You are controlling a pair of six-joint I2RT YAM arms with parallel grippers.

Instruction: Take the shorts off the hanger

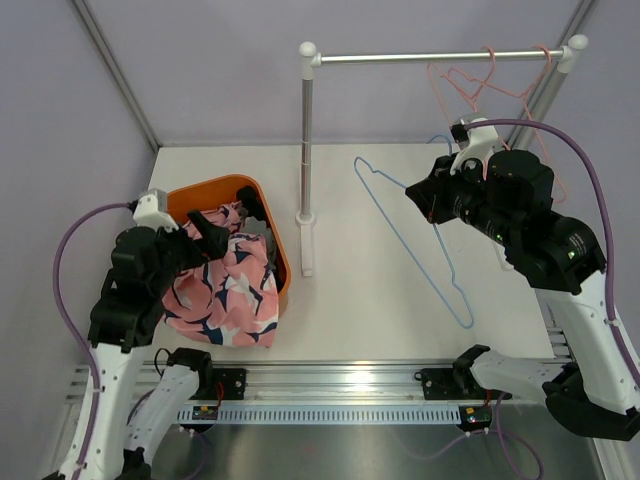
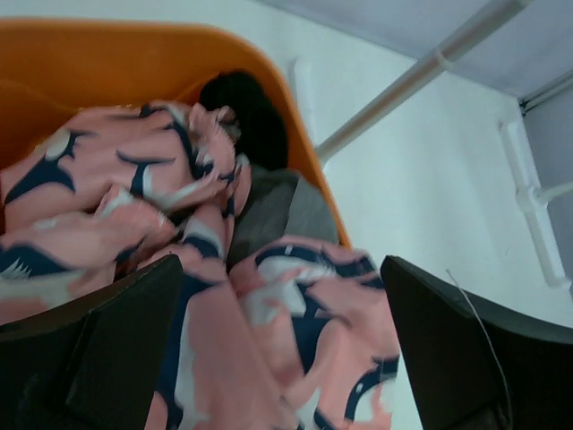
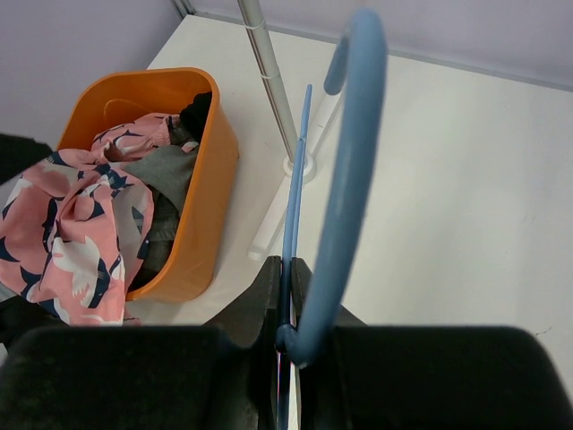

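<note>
The shorts [image 1: 228, 295], pink with a navy print, lie in a loose heap at the lower left of the overhead view, half inside the orange basket [image 1: 215, 187] and half spilling over its near rim onto the table. They look light, limp and a bit slick, so I'd expect them to sag and slide. A pinch on a bunched fold or the waistband would hold better than one on a flat patch. The left gripper [image 2: 277, 358] hovers right over them with its fingers spread wide, nothing between them. Dark and grey clothes [image 3: 170, 170] sit deeper in the basket. The blue hanger [image 3: 345, 179] is bare and well apart from the shorts, at centre right. The right gripper [image 1: 425, 195] is clamped on the wire near its hook. To me the shorts look already free of it. Behind, a rack [image 1: 307, 140] carries pink hangers [image 1: 480, 80] at the upper right.
</note>
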